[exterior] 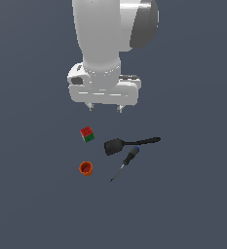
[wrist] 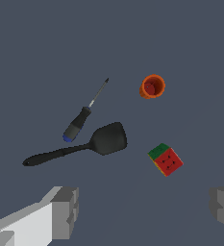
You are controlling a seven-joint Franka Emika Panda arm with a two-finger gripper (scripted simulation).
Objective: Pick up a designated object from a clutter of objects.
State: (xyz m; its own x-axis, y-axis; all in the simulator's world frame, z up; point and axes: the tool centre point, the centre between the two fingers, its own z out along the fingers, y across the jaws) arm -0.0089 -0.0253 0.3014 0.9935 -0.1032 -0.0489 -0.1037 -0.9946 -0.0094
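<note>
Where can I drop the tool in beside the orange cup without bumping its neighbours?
In the exterior view, bare floor borders the orange cup on its left and below. There is a gap up to the red-and-green cube. It is tighter toward the view's right, where the screwdriver tip and spatula lie. The open tool hovers above.

The cup (exterior: 86,168) is orange, and its hollow inside is a darker red-orange. The cube (exterior: 87,134) is red on one part and green on the other, with small dark dots on the red face and a thin yellow edge in the wrist view. The spatula (exterior: 129,144) is all black. The screwdriver (exterior: 124,164) has a black handle with a blue end and a grey shaft. The arm (exterior: 103,44) is white, and the floor (exterior: 32,204) is plain dark blue-grey.
</note>
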